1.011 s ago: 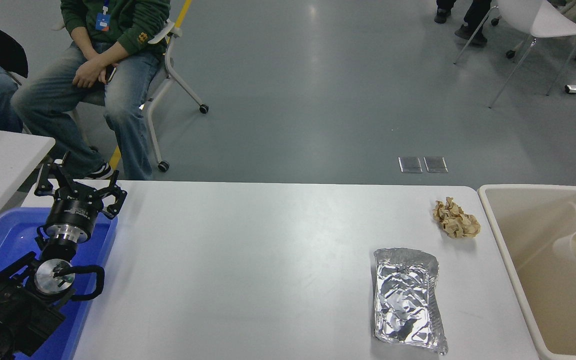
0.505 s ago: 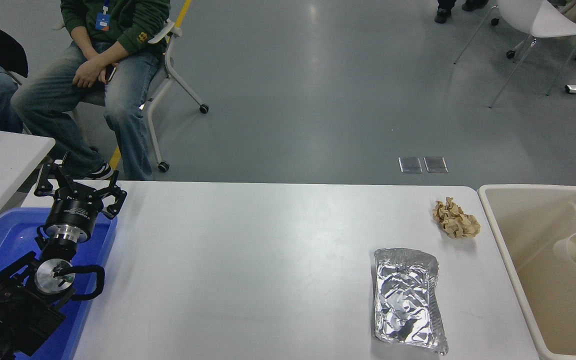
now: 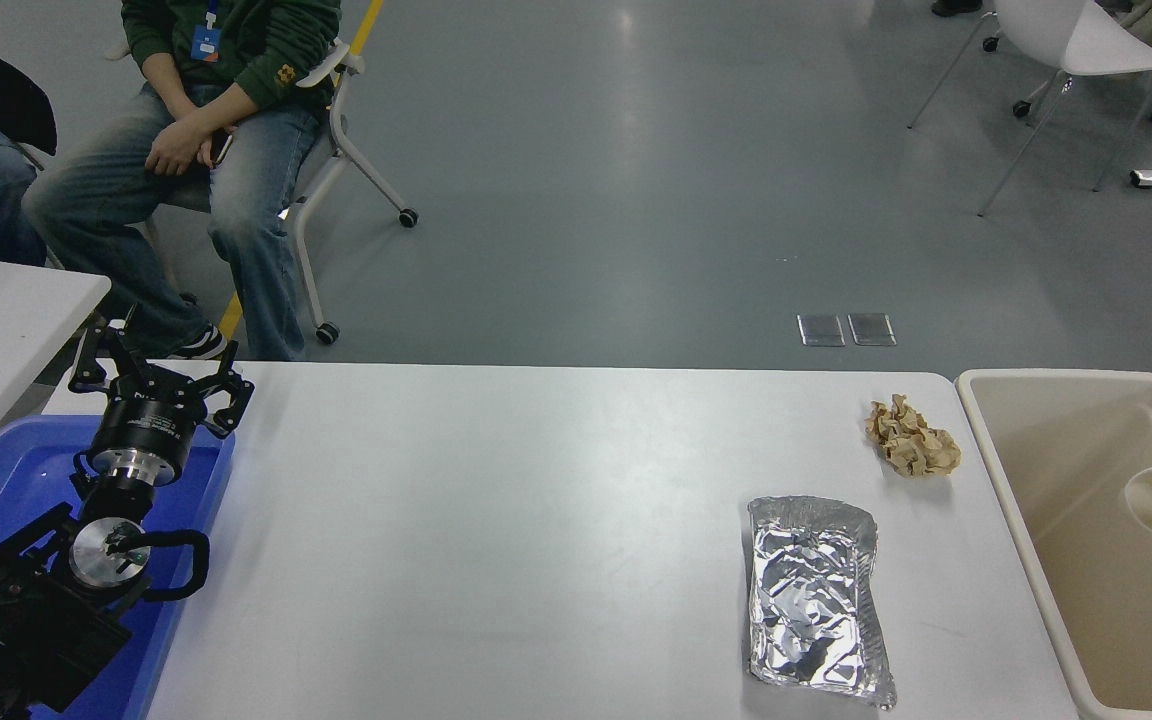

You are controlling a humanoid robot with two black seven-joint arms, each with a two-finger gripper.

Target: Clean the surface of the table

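A single head view looks from high on the robot's side, forward and down over the desk (image 3: 536, 540), which fills the middle of the lower half of the frame, between a blue tray and a beige bin. The desk's near edge is cut off at the bottom, so the camera sits close above it. Beyond the far edge the upper half shows grey floor (image 3: 636, 200), with a seated person (image 3: 206, 120) at the upper left and a white chair (image 3: 1076, 40) at the upper right.

Foil tray (image 3: 816, 600) — crumpled paper (image 3: 912, 449) — on table surface (image 3: 496, 520)
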